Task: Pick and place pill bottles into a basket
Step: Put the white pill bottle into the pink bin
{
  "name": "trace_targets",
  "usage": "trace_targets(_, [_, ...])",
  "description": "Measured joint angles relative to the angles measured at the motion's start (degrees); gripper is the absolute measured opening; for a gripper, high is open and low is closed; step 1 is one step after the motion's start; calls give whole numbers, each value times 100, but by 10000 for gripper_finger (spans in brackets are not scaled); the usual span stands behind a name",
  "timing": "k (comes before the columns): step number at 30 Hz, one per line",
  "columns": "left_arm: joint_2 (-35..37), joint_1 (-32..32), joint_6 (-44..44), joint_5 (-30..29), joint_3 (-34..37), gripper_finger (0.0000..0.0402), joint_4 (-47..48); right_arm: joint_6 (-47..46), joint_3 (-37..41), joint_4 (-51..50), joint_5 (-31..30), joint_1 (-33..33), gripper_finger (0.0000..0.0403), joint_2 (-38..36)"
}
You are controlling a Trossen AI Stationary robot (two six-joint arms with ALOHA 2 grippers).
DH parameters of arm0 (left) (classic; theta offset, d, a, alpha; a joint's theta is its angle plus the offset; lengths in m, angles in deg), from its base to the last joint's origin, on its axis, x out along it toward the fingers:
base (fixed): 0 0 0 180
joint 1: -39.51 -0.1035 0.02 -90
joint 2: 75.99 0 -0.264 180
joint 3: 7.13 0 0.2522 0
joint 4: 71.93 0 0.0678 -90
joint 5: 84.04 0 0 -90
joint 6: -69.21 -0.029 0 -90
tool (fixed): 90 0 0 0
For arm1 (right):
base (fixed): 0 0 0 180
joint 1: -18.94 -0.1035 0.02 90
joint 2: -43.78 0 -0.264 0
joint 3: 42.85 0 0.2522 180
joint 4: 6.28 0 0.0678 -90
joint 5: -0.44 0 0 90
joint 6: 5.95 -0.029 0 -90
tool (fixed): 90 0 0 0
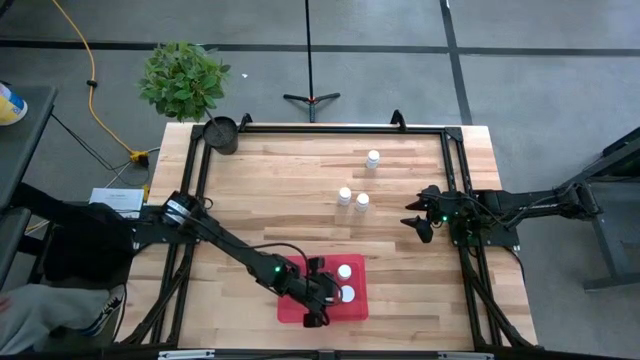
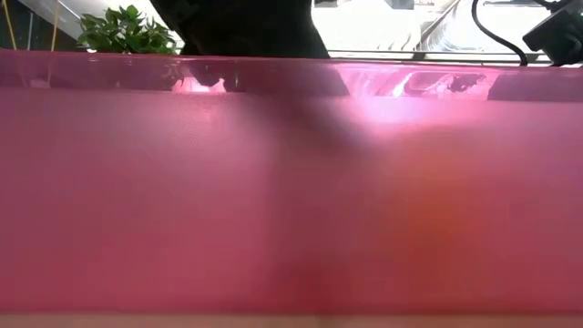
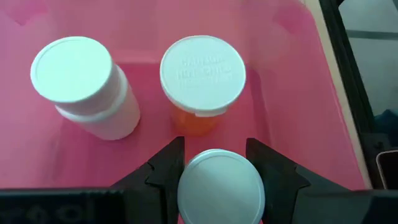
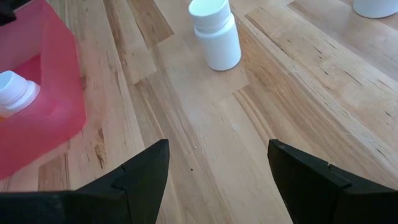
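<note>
The red basket [image 1: 300,309] lies near the table's front edge. In it stand a white pill bottle [image 3: 87,81] and an orange-bodied one with a white cap [image 3: 202,74]. My left gripper [image 1: 318,298] reaches down into the basket and is shut on a third white-capped bottle [image 3: 221,186]. Three white bottles [image 1: 373,158], [image 1: 344,196], [image 1: 362,203] stand upright on the wood at the far middle. My right gripper [image 1: 420,222] is open and empty at the table's right, with the nearest bottle [image 4: 214,34] ahead of it. The low view shows mostly the basket's red wall [image 2: 291,182]. My left gripper has the bottle between its two fingers [image 3: 168,165], one on each side, just under the white cap's rim [image 3: 186,180]. The fingers come from above, pointing down. The bottle stands upright inside the basket. The cap hides whether its base rests on the floor.
A small dark round pot [image 1: 221,133] stands at the table's far left corner, with a leafy plant [image 1: 183,78] in it. Black frame rails [image 1: 455,190] run along the table's sides. Bare wood lies between the basket and the three standing bottles.
</note>
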Motion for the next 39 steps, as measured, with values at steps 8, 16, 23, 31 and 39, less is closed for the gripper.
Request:
trace_targets(8, [-61, 0, -69, -68, -8, 253, -170, 1, 0, -5, 2, 0, 263, -2])
trace_targets(16, [-59, 0, -170, -85, -63, 327, -238, 7, 0, -17, 2, 1, 263, 0])
trace_targets(23, [44, -1, -173, -87, -63, 327, -214, 19, 0, -17, 2, 0, 263, 0])
trace_targets(31, [577, -30, -193, -550, -63, 315, -23, 21, 0, -22, 2, 2, 264, 0])
trace_targets(39, [1282, -30, -654, -1818, -68, 314, 172, 20, 0, -39, 2, 0, 264, 0])
